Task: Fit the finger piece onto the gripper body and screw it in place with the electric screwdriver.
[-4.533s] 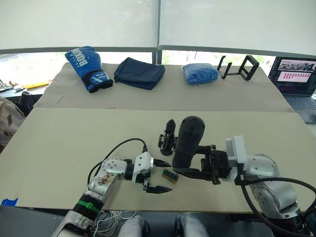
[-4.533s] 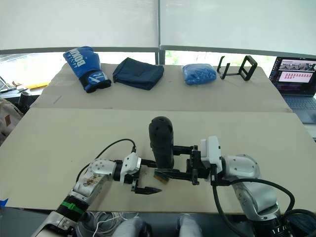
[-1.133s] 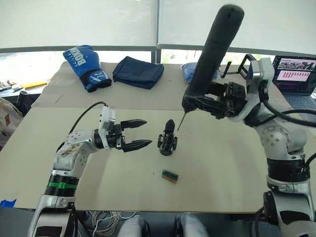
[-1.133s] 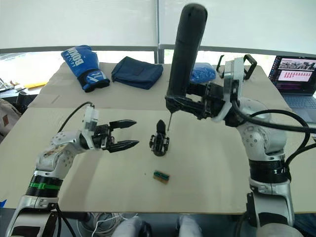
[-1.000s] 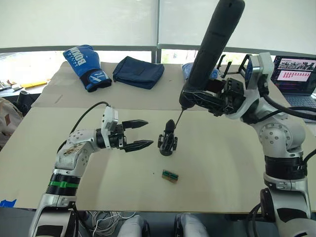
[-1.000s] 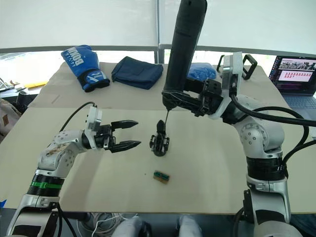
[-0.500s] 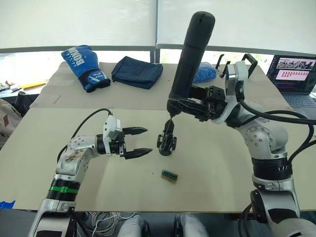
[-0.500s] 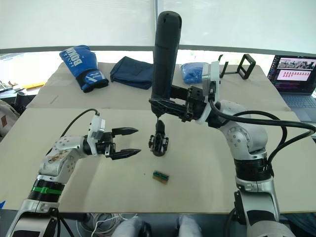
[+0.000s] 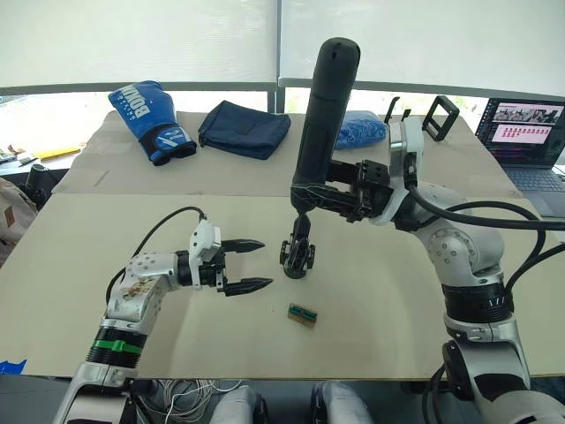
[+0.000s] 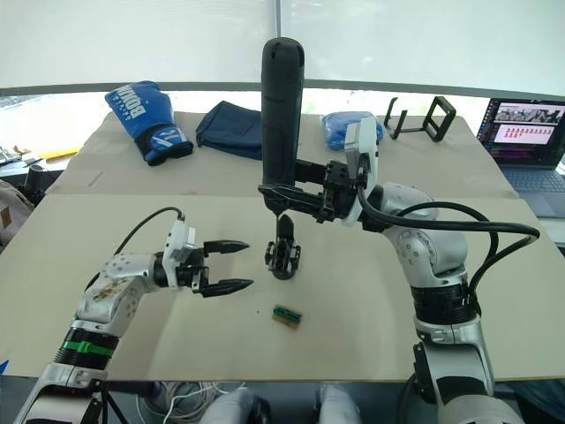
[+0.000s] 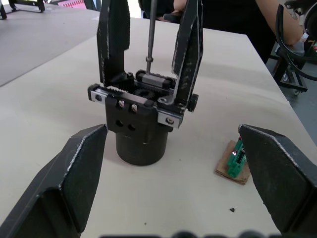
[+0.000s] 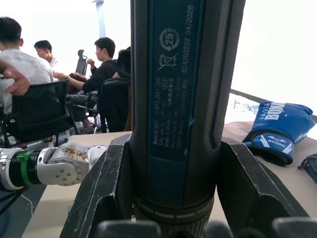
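Up has come the electric screwdriver [image 9: 323, 124], clamped upright in the right gripper [image 9: 353, 196], bit now over the gripper body [image 9: 297, 252] mid-table. Left gripper [image 9: 250, 265] waits beside it, jaws wide. Left wrist view: bit [image 11: 150, 34] between the body's two upright fingers, small green block [image 11: 235, 158] nearby. Right wrist view: fingers [image 12: 250, 186] hugging the screwdriver.

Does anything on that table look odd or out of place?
One thing: a small green block lies loose and askew on the table, nearer the robot than the gripper body. The electric screwdriver stands upright over that body.
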Action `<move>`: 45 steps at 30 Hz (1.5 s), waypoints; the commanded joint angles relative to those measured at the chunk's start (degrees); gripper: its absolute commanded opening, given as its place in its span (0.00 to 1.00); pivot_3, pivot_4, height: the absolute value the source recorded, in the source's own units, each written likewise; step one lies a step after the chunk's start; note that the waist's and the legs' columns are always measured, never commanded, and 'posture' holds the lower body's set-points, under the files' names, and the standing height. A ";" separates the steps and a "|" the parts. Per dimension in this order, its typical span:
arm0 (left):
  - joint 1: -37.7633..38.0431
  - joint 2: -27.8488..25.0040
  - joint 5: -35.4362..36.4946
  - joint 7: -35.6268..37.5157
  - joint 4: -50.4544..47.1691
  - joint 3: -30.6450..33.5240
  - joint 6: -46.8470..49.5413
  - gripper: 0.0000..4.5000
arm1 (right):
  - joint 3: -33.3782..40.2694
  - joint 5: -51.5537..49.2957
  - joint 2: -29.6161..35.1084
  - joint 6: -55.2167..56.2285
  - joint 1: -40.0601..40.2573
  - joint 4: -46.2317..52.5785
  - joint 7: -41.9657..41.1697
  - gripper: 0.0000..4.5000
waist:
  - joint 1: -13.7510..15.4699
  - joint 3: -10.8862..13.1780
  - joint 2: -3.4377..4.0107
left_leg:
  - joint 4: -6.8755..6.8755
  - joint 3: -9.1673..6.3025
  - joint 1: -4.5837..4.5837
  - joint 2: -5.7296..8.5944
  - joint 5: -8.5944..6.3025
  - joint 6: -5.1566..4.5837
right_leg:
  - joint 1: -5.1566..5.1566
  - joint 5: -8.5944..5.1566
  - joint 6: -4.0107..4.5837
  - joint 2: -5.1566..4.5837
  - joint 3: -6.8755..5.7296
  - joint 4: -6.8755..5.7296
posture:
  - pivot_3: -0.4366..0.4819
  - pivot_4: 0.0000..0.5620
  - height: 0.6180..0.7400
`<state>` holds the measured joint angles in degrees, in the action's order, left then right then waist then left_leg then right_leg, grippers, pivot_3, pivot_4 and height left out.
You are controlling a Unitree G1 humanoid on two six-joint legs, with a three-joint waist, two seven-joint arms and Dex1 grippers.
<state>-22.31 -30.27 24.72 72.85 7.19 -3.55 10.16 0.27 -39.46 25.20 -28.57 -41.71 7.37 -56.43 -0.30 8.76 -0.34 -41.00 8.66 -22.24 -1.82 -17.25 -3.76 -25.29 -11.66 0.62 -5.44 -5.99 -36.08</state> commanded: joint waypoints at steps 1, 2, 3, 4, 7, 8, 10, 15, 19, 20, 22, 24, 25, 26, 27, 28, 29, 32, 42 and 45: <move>-0.25 0.19 -0.05 0.33 -0.86 0.17 -1.35 1.00 | 1.00 -2.32 -0.43 -0.46 -0.46 3.59 -0.24 0.43 | -0.01 0.00 0.00 | 0.00 0.00 0.00 0.00 0.00 0.00 | 0.00 0.00 0.00 0.00 0.00 0.00 | 0.48 0.27 1.00; -0.19 0.22 -0.10 0.33 -0.82 0.15 -1.44 1.00 | 0.93 -2.31 -0.42 -0.61 -0.36 3.73 -0.34 0.43 | -0.01 0.00 0.00 | 0.00 0.00 0.00 0.00 0.00 0.00 | 0.00 0.00 0.00 0.00 0.00 0.00 | 0.48 0.27 1.00; -0.12 0.25 -0.16 0.33 -0.79 0.13 -1.53 1.00 | 0.92 -2.30 -0.43 -0.77 -0.27 3.86 -0.42 0.43 | -0.02 0.00 0.00 | 0.00 0.00 0.00 0.00 0.00 0.00 | 0.00 0.00 0.00 0.00 0.00 0.00 | 0.48 0.27 1.00; -0.04 0.29 -0.21 0.31 -0.78 0.12 -1.60 1.00 | 0.93 -2.36 -0.44 -0.96 -0.19 3.98 -0.52 0.43 | -0.02 0.00 0.00 | 0.00 0.00 0.00 0.00 0.00 0.00 | 0.00 0.00 0.00 0.00 0.00 0.00 | 0.48 0.27 1.00; 0.25 0.42 -0.36 0.26 -0.80 0.05 -1.88 1.00 | 1.06 -2.53 -0.66 -1.29 -0.05 4.25 -0.80 0.43 | -0.04 0.00 0.00 | 0.00 0.00 0.00 0.00 0.00 0.00 | 0.00 0.00 0.00 0.00 0.00 0.00 | 0.48 0.27 1.00; 0.33 0.48 -0.40 0.22 -0.78 0.03 -1.97 1.00 | 1.10 -2.51 -0.74 -1.35 0.00 4.30 -0.88 0.43 | -0.06 0.00 0.00 | 0.00 0.00 0.00 0.00 0.00 0.00 | 0.00 0.00 0.00 0.00 0.00 0.00 | 0.48 0.27 1.00; 0.54 0.59 -0.46 0.19 -0.79 0.00 -2.11 1.00 | 1.12 -2.35 -0.86 -1.37 0.06 4.35 -1.03 0.43 | -0.06 0.00 0.00 | 0.00 0.00 0.00 0.00 0.00 0.00 | 0.00 0.00 0.00 0.00 0.00 0.00 | 0.48 0.27 1.00; 0.81 0.91 -0.73 0.16 -0.55 -0.19 -2.63 1.00 | 0.76 -1.65 -0.74 -0.93 -0.01 3.90 -1.95 0.43 | -0.07 0.00 0.00 | 0.00 -0.01 0.00 0.00 0.00 0.00 | 0.00 0.00 0.00 0.00 0.00 0.00 | 0.48 0.27 1.00; 0.99 1.40 -0.94 -0.02 -0.55 -0.34 -2.90 1.00 | 0.45 -1.17 -0.85 -0.62 -0.02 3.58 -2.47 0.43 | -0.07 0.00 0.00 | 0.00 -0.01 0.00 0.00 0.00 0.00 | 0.00 0.00 0.00 0.00 0.00 0.00 | 0.48 0.27 1.00; 1.08 1.55 -1.01 -0.10 -0.60 -0.36 -2.96 1.00 | 0.37 -1.06 -0.87 -0.53 0.03 3.55 -2.62 0.43 | -0.08 0.00 0.00 | 0.00 -0.01 0.00 0.00 0.00 0.00 | 0.00 0.00 0.00 0.00 0.00 0.00 | 0.48 0.27 1.00; 1.22 1.75 -1.14 -0.20 -0.69 -0.36 -3.00 1.00 | 0.32 -0.92 -0.88 -0.43 0.08 3.50 -2.74 0.43 | -0.10 0.00 0.00 | 0.01 -0.01 0.00 0.00 0.00 0.00 | 0.00 0.00 0.00 0.00 0.00 0.00 | 0.48 0.27 1.00; 1.49 1.98 -1.26 -0.45 -0.85 -0.35 -3.14 1.00 | 0.22 -0.84 -0.82 -0.41 0.09 3.39 -2.90 0.43 | -0.10 0.00 0.00 | 0.00 -0.01 0.00 0.00 0.00 0.00 | 0.00 0.00 0.00 0.00 0.00 0.00 | 0.48 0.27 1.00; 1.65 2.10 -1.31 -0.59 -0.91 -0.34 -3.23 1.00 | 0.14 -0.78 -0.81 -0.38 0.09 3.33 -2.98 0.43 | -0.10 0.00 0.00 | 0.00 -0.01 0.00 0.00 0.00 0.00 | 0.00 0.00 0.00 0.00 0.00 0.00 | 0.48 0.27 1.00; 1.84 2.24 -1.37 -0.75 -0.98 -0.33 -3.33 1.00 | 0.01 -0.62 -0.87 -0.29 0.03 3.20 -2.99 0.43 | -0.10 0.00 0.00 | 0.00 -0.01 0.00 0.00 0.00 0.00 | 0.00 0.00 0.00 -0.01 0.00 0.00 | 0.48 0.27 1.00; 1.98 2.34 -1.43 -0.85 -1.00 -0.33 -3.44 1.00 | -0.09 -0.50 -0.96 -0.24 -0.04 3.08 -2.97 0.43 | -0.11 0.00 0.00 | 0.01 -0.01 0.00 0.00 0.00 0.00 | 0.00 0.00 0.00 -0.01 0.00 0.00 | 0.48 0.27 1.00; 2.06 2.41 -1.49 -0.92 -1.01 -0.34 -3.53 1.00 | -0.16 -0.41 -1.02 -0.19 -0.10 2.99 -2.95 0.43 | -0.12 0.00 0.00 | 0.01 -0.01 0.01 0.00 0.00 0.00 | 0.00 0.00 0.00 -0.01 0.00 0.00 | 0.48 0.27 1.00; 2.13 2.50 -1.55 -1.00 -1.02 -0.32 -3.59 1.00 | -0.27 -0.24 -1.10 -0.02 -0.18 2.84 -2.94 0.43 | -0.13 0.00 0.00 | 0.01 -0.01 0.00 0.00 0.00 0.00 | 0.00 0.00 0.00 -0.01 0.00 0.00 | 0.48 0.27 1.00; 2.20 2.72 -1.78 -1.08 -1.01 -0.24 -3.69 1.00 | -0.36 0.05 -1.34 0.19 -0.43 2.48 -2.98 0.43 | -0.16 0.00 0.00 | 0.01 -0.01 0.00 0.00 0.00 0.00 | 0.00 0.00 0.00 -0.01 0.00 0.00 | 0.48 0.27 1.00; 2.08 2.87 -1.83 -0.99 -0.66 -0.12 -3.73 1.00 | -0.31 1.37 -2.09 0.85 -1.35 1.38 -3.12 0.43 | -0.21 0.00 0.00 | 0.01 -0.01 0.00 0.00 0.00 0.00 | 0.00 0.00 0.00 -0.01 0.00 0.00 | 0.48 0.27 1.00; 2.04 2.85 -1.83 -0.90 -0.60 -0.16 -3.67 1.00 | -0.04 1.47 -2.25 0.93 -1.78 1.12 -3.00 0.43 | -0.24 0.00 0.00 | 0.01 -0.01 0.00 0.00 0.00 0.00 | 0.00 0.00 0.00 -0.01 0.00 0.00 | 0.48 0.27 1.00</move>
<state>-19.90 -27.47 22.58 71.93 7.25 -3.95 7.63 -1.44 -37.15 23.17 -29.96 -41.09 7.12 -59.39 -0.55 8.76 -0.34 -40.99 8.65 -22.24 -1.82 -17.25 -3.76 -25.30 -11.66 0.63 -5.45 -5.99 -36.08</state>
